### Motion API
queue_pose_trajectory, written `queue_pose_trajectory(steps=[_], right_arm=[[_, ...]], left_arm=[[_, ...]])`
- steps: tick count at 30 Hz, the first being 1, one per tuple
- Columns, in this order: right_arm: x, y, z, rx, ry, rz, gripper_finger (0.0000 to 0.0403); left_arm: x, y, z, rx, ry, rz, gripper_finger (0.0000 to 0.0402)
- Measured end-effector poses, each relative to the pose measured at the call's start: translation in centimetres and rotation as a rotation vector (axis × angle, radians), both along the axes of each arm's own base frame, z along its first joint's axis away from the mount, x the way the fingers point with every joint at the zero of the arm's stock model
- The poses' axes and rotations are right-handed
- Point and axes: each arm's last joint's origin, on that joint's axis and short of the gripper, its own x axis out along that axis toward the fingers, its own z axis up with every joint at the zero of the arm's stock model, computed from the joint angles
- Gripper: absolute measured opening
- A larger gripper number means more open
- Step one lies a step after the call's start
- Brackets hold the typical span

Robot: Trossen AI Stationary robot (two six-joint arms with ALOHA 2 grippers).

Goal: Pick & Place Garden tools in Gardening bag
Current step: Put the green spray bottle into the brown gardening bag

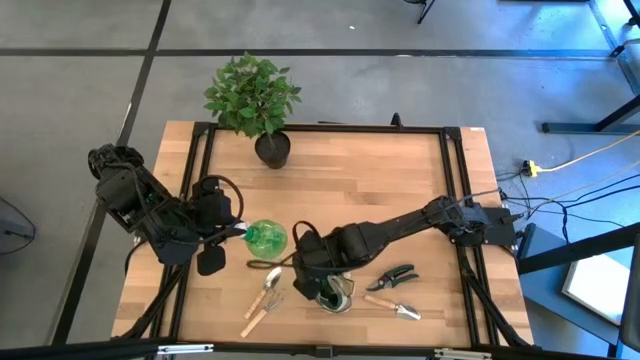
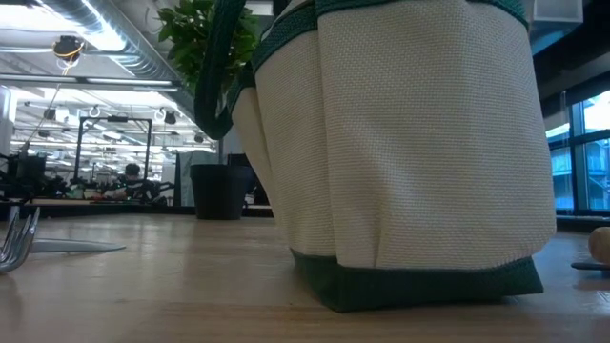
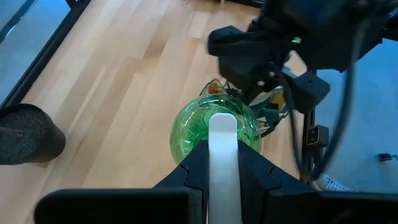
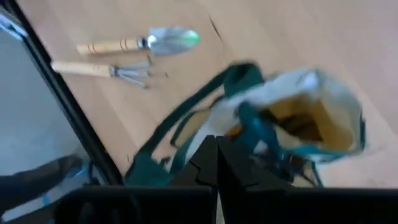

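Note:
A green translucent spray bottle (image 1: 266,237) hangs left of the table's middle, with my left gripper (image 1: 238,232) shut on its white head. The gardening bag (image 1: 340,295), tan with green straps, stands near the front edge. My right gripper (image 4: 214,142) is shut just above its open mouth (image 4: 311,118) and green loop handle (image 4: 186,121). On the wood left of the bag lie a wooden-handled trowel (image 4: 140,42) and fork (image 4: 99,70). Dark pruners (image 1: 395,277) and another trowel (image 1: 395,309) lie to its right. My left gripper pinches the bottle's white head (image 3: 222,127) between its two fingers (image 3: 193,165), coming slanting down from the table's left. The green body (image 3: 199,134) hangs below and ahead of the fingertips. My right gripper is shut beside the bag's handle; whether it touches the strap I cannot tell.
A leafy plant in a black pot (image 1: 270,148) stands at the table's far edge. The black frame rails (image 1: 455,200) run along the table's sides. Bare wood lies between the pot and the bag.

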Motion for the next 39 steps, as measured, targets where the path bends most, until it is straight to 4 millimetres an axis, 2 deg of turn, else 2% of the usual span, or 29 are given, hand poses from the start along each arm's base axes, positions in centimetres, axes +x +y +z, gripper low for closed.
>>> queue_pose_trajectory(steps=[4, 11, 21, 31, 39], right_arm=[[-0.5, 0.6, -0.3, -0.024, 0.030, -0.030, 0.0000], [0.3, 1.4, -1.1, 0.001, -0.021, -0.047, 0.0000], [0.4, 1.5, -2.5, -0.032, 0.040, -0.051, 0.0000], [-0.9, 0.9, -2.7, -0.078, 0.163, -0.146, 0.0000], [-1.6, 1.3, -2.5, -0.088, 0.189, -0.188, 0.0000]], left_arm=[[0.0, 0.0, 0.0, 0.000, 0.000, -0.001, 0.0038], [0.0, 0.0, 0.0, 0.005, 0.001, -0.005, 0.0038], [0.0, 0.0, 0.0, 0.008, -0.002, -0.002, 0.0038], [0.0, 0.0, 0.0, 0.004, -0.003, 0.002, 0.0038], [0.1, -0.1, -0.1, -0.009, 0.011, -0.009, 0.0038]])
